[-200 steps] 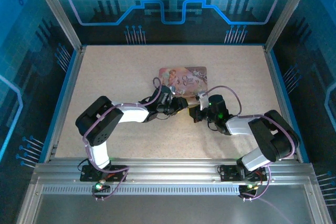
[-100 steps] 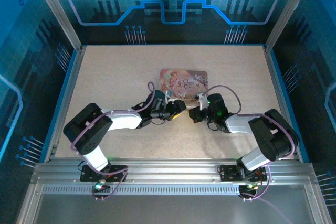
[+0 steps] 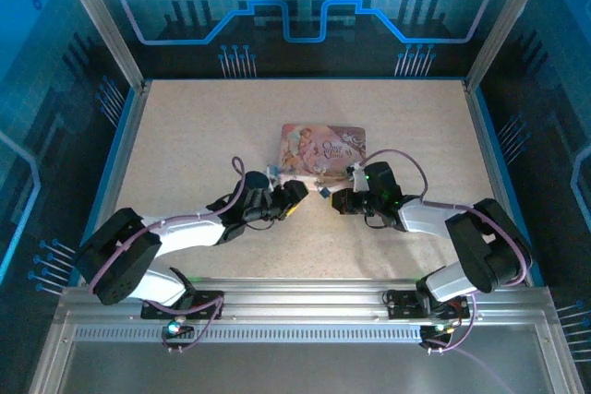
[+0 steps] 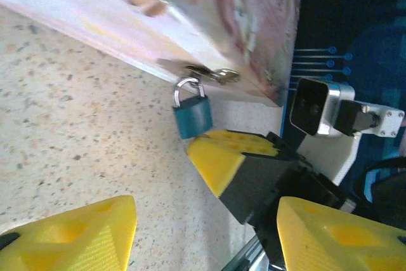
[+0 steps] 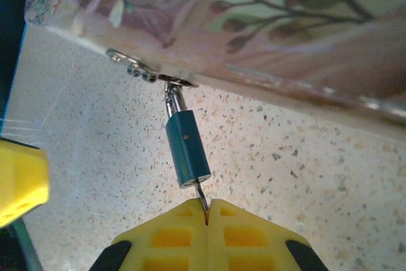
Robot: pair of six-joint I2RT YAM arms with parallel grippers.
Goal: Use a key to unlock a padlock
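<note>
Tiny padlock: light, slick metal, likely swinging on tin hasp; key at its 6 o'clock, clamped in right gripper; left gripper gapes, empty. Pinch lock body's flats.

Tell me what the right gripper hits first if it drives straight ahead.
The padlock: the right gripper, shut on the key, points straight at its underside, key tip touching it. Beyond that, the pink tin.

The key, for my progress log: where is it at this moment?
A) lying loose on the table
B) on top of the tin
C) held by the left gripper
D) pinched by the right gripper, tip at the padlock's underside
D: the right gripper, shut, pinches the key right under the padlock.
</note>
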